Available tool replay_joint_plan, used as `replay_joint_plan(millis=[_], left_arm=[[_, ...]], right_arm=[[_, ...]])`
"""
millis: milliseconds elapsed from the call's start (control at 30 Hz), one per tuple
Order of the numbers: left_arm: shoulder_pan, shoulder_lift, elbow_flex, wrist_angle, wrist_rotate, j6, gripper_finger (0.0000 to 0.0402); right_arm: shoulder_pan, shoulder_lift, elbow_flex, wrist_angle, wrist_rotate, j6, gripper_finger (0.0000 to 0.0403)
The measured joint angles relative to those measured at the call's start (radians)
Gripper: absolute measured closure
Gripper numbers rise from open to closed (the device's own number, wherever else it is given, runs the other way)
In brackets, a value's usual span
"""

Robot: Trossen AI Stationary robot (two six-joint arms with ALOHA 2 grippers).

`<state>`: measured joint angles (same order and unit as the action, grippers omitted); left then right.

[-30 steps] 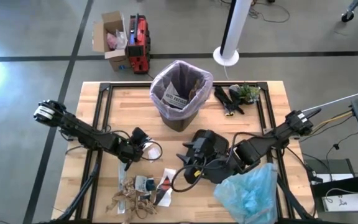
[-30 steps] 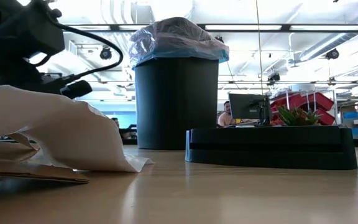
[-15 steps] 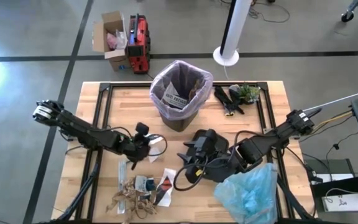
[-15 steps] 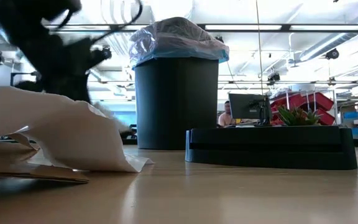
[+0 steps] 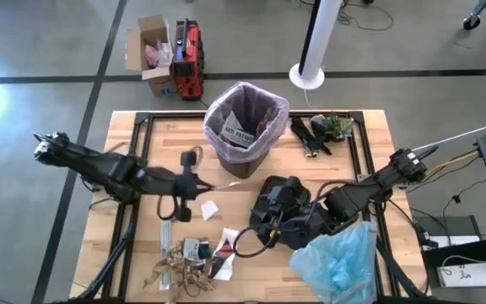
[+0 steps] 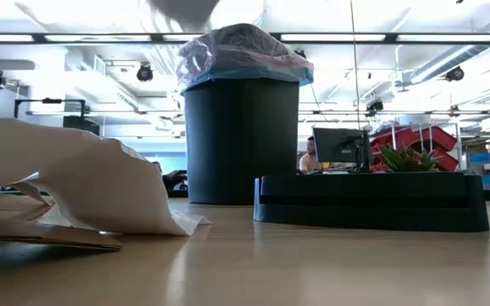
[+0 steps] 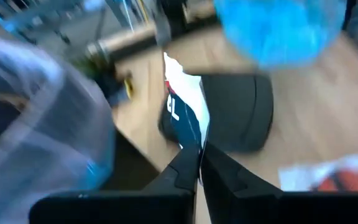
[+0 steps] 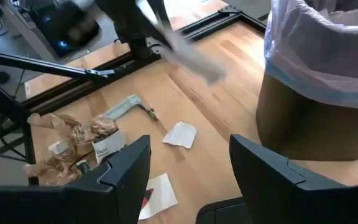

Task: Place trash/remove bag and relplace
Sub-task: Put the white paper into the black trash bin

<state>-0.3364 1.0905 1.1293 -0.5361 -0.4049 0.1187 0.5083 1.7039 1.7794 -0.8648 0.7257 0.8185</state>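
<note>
The left end effector is raised above the middle of the light wooden slatted worktop, just beside the black round bin on its left-edge side. Its fingers are pressed together on a white printed wrapper with a dark blue patch, which stands up from between the tips.

The bin stands near the middle of the worktop's far edge. The thin translucent pale pink-lavender liner bag is fitted in it and folded over the rim, with printed paper lying inside.

The loose heap of crumpled brown paper, white scraps and small printed wrappers lies near the worktop's near edge, left of centre. One small white scrap lies apart from it, between the heap and the bin.

The right end effector is raised above the worktop centre, in front of the bin, with its fingers spread moderately and nothing between them.

The crinkly translucent light blue plastic bag is bunched at the worktop's near right corner, beside the right arm.

A black-and-green clump of objects sits near the far right corner.
</note>
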Motion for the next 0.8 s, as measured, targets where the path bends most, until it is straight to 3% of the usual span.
replay_joint_plan(millis=[267,533,667,800], left_arm=[[0.117,0.022,0.057,0.305,-0.085,0.002,0.0401],[0.360,0.124,0.058,0.405,-0.100,-0.120,0.0397],[0.428,0.183,0.055,0.422,-0.086,-0.133,0.0370],[0.433,0.215,0.053,0.389,-0.078,-0.137,0.0319]], right_arm=[[-0.005,0.012,-0.022,0.009,0.007,0.006,0.0199],[-0.007,0.031,-0.023,0.045,0.007,0.009,0.0199],[-0.007,0.033,-0.023,0.065,0.008,0.005,0.0199],[-0.007,0.033,-0.023,0.070,0.008,0.000,0.0199]])
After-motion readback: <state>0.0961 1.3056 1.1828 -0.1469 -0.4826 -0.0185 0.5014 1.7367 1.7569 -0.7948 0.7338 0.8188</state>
